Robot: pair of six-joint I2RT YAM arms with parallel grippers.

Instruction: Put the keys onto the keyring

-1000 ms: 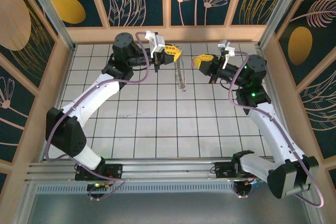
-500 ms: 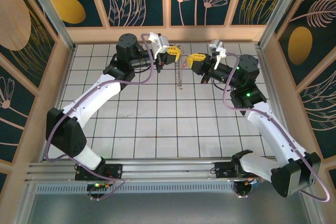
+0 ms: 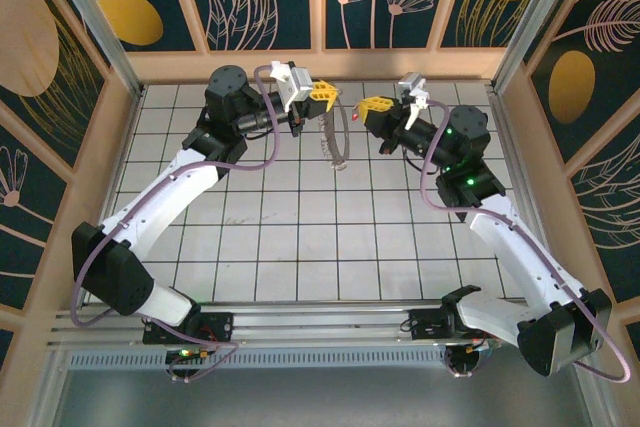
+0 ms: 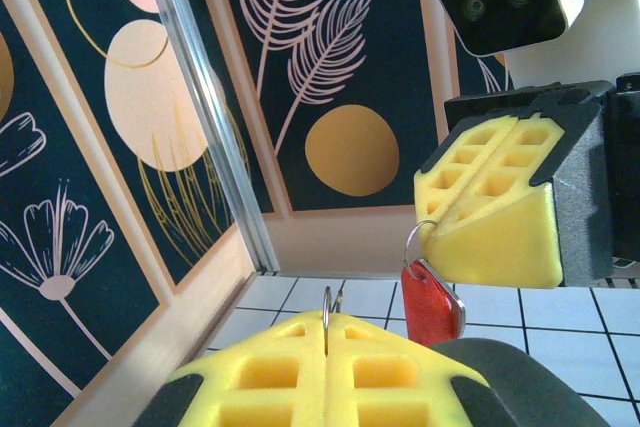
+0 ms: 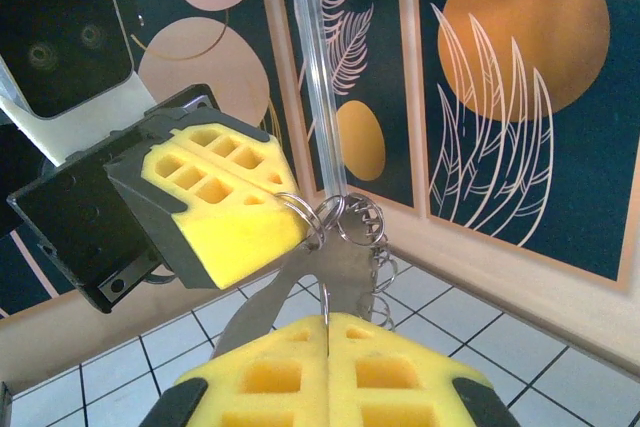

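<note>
1. Over the far rows of the white gridded desk [image 3: 300,237], both tools sit nearly tip to tip.
2. Left tool [image 3: 324,97]: clamped on the large silvery-white, ridged, chain-like loop keyring [image 3: 337,143], pinched at its top. The rest dangles limp below.
3. Right tool [image 3: 373,107]: clamped on the tiny red-plastic-headed key [image 4: 430,303] via a small wire ring [image 4: 414,241]. The red head hangs underneath.
4. Handling, my read: both are light. The keyring is floppy and will swing and sag, so grip it close to the threading point. The key is small and slick and swivels freely, so hold its head for aim.
</note>
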